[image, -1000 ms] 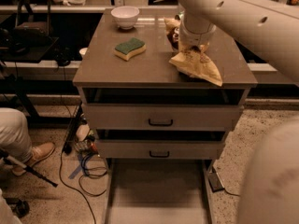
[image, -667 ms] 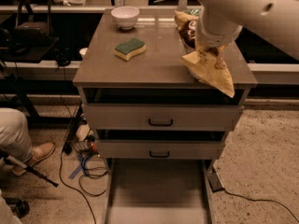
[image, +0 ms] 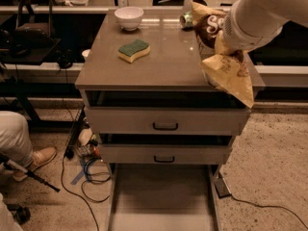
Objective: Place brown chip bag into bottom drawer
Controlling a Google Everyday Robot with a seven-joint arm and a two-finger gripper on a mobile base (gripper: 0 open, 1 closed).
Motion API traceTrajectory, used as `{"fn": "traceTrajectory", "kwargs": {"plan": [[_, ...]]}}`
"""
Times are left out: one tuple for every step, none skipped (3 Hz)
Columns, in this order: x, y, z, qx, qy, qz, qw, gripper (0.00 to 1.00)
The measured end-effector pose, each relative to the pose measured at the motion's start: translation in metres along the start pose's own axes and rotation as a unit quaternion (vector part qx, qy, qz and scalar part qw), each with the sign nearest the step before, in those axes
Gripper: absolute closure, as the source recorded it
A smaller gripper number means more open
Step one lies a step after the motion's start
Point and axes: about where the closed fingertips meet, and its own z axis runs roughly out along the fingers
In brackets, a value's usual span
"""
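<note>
Above right front edge of cabinet top [image: 168, 69]: brown chip bag [image: 227, 76], lifted off the surface, lower corner hanging past the top drawer's front.
Gripper [image: 227, 52]: at the bag's upper part, under the white arm; closed on the bag, grip itself mostly hidden.
Bottom drawer [image: 163, 196]: pulled out, below and left of the bag.
Cabinet top: sponge [image: 134, 50], white bowl [image: 129, 17], green can [image: 186, 19] behind the bag.

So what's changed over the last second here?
The gripper, above the grey cabinet's right front corner, has lifted the crumpled dark-brown and tan foil chip bag off the top and carried it to the right. The green-and-yellow sponge, white bowl and open grey bottom drawer stayed put.
</note>
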Motion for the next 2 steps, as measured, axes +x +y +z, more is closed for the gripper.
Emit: {"fn": "traceTrajectory", "kwargs": {"plan": [[0.000, -0.001, 0.000, 0.001, 0.000, 0.000, 1.0000, 1.00], [0.024, 0.003, 0.006, -0.018, 0.019, -0.029, 0.9992, 1.00]]}}
